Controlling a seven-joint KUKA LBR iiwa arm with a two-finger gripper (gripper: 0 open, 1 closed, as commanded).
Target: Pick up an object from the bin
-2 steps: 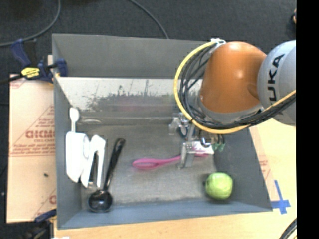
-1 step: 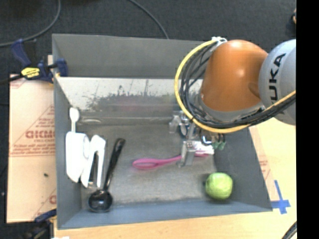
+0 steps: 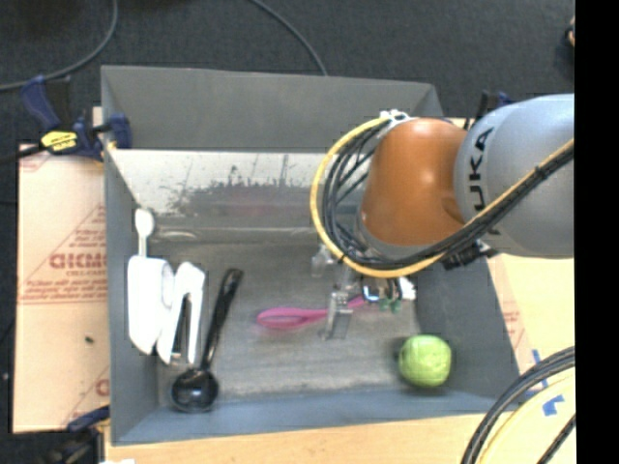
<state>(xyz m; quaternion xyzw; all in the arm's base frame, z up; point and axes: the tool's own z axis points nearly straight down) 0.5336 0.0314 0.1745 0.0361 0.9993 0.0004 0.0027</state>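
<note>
My gripper (image 3: 338, 325) hangs under the orange wrist cover in the middle right of the bin, its tips low at the floor. A pink plastic spoon (image 3: 287, 317) lies flat just left of the tips, its handle running right under the gripper. A green ball (image 3: 426, 361) rests in the bin's near right corner, to the lower right of the gripper. Whether the spoon's handle is between the fingers is hidden.
Along the left side lie a black ladle (image 3: 206, 351), a white plastic piece (image 3: 147, 303) with a white spoon-like handle (image 3: 144, 226), and a white-and-black tool (image 3: 184, 312). The arm and its cables cover the bin's right rear.
</note>
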